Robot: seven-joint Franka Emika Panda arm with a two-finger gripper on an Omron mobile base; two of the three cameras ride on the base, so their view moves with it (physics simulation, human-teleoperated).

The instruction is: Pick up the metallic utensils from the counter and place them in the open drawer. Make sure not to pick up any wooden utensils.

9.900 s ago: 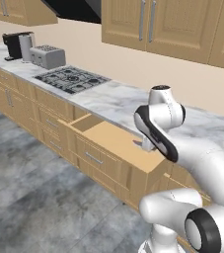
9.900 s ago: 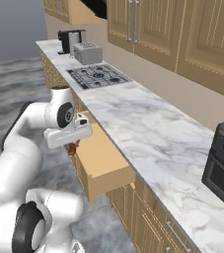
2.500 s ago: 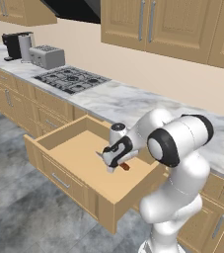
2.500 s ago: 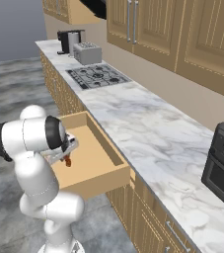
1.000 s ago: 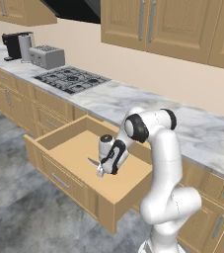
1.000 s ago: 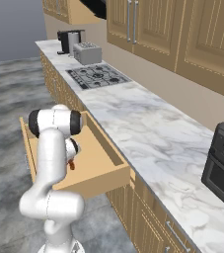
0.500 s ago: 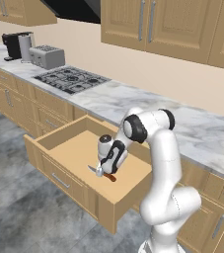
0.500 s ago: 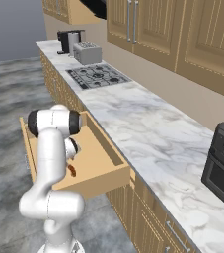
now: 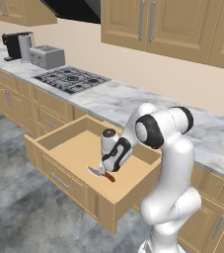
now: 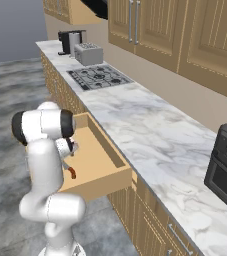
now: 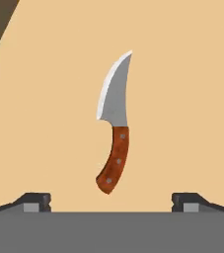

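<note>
Since half a second ago the jaws have been spread wide and the knife [image 11: 114, 133] released. It is seen flat on the drawer [image 9: 74, 150] floor, just below the gripper [image 9: 103, 169].

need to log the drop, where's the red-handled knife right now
The knife lies flat on the floor of the open drawer, between the spread fingertips in the hand view; the left base view shows it just below the gripper, toward the drawer's front.
</note>
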